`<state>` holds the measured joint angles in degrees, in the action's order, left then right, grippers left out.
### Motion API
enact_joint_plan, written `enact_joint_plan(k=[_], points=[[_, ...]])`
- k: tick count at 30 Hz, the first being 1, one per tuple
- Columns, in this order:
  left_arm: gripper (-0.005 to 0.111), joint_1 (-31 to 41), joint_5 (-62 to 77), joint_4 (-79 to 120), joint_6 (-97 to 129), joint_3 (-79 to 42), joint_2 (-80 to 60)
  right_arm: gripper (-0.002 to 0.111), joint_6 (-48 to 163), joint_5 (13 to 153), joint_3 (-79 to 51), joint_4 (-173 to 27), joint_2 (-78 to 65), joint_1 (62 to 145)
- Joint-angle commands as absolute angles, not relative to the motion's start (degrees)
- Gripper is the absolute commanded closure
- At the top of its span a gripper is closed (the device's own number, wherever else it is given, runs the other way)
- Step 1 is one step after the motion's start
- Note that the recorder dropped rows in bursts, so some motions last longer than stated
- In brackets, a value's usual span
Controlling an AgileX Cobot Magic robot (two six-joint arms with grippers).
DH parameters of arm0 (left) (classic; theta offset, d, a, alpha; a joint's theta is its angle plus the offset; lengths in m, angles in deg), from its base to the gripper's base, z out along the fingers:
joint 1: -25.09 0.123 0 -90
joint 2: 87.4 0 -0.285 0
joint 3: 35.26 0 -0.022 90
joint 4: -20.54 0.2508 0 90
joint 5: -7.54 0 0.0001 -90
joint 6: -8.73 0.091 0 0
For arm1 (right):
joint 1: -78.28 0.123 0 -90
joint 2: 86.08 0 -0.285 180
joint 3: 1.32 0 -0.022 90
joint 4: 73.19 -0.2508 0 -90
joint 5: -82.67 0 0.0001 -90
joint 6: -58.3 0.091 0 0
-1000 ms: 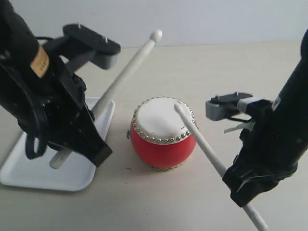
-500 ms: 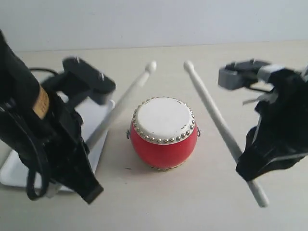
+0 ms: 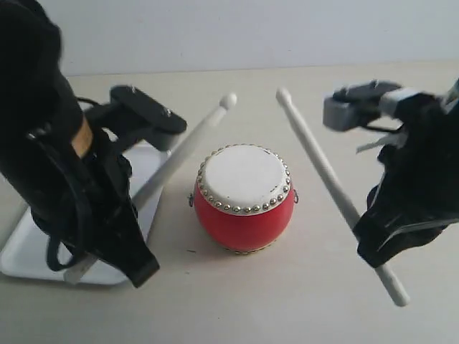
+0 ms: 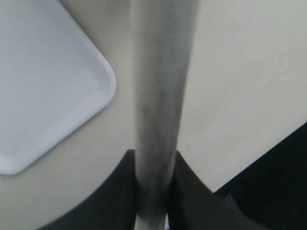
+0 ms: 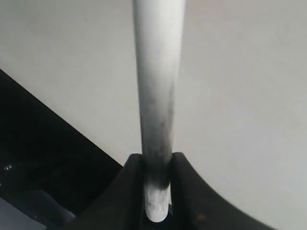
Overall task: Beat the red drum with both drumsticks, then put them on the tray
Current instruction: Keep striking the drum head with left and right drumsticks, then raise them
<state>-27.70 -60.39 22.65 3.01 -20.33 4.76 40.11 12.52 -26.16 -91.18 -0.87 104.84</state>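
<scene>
Sticks (image 3: pixel 188 137), light, stiff, likely slick: left end effector (image 4: pixel 152 189) and right end effector (image 5: pixel 157 187) are each clamping one near its butt.

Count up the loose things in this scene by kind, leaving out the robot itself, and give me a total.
glossy red barrel-shaped drum: 1
thin pale cream wooden drumsticks: 2
flat white rectangular plastic tray: 1
Total: 4

Lab-like bench: beige tabletop (image 3: pixel 287 308), plain pale wall (image 3: pixel 287 32).
</scene>
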Motion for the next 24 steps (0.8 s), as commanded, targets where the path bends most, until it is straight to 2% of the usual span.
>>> enact_joint_plan(k=[1, 6, 10, 15, 20, 24], points=[[0.107, -28.04, -59.66, 22.86, 3.16, -22.33, -3.96, 0.108, 40.20, 12.70, -26.97, -90.20, 12.28, 104.92], [0.107, -28.04, -56.11, 22.86, 3.16, -22.22, -7.67, 0.108, 40.64, 12.70, -26.61, -88.77, 15.01, 104.92], [0.107, -28.04, -49.27, 22.62, 3.16, -18.26, -5.17, 0.108, 41.02, 12.70, -24.31, -89.20, 4.40, 104.92], [0.107, -28.04, -45.26, 22.62, 3.98, -9.30, 8.88, 0.108, 41.02, 12.70, -19.77, -91.88, -13.56, 104.92], [0.107, -28.04, -46.37, 22.62, 4.10, -10.01, 19.29, 0.108, 40.49, 12.70, -18.46, -91.76, -21.26, 104.92], [0.107, -28.04, -48.73, 22.62, 3.99, -11.74, 20.30, 0.108, 40.49, 12.70, -18.46, -91.39, -22.61, 104.92]])
